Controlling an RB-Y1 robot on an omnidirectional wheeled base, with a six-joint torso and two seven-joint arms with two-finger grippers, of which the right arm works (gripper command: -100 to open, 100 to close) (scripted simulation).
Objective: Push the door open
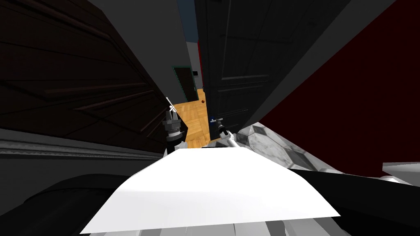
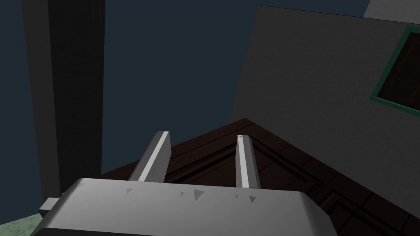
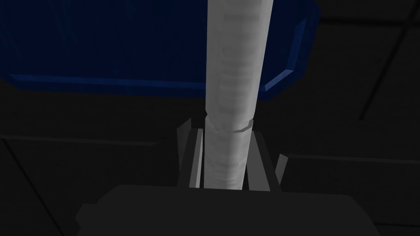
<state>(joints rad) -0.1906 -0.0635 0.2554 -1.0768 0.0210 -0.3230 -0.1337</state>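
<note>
Right gripper [image 3: 224,132] tight around pale handle [image 3: 238,61], blue plate [image 3: 102,49] cut off, dark door [image 3: 82,164] barely legible; left gripper [image 2: 203,135] spread, empty.

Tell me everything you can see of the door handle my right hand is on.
The door handle is a smooth, light grey round bar with a faint ring seam partway along. It runs in front of a dark blue plate with bevelled edges, on the dark panelled door. The right hand is shut on it, one finger pressed to each side. In the head view it sits near the door's free edge.
</note>
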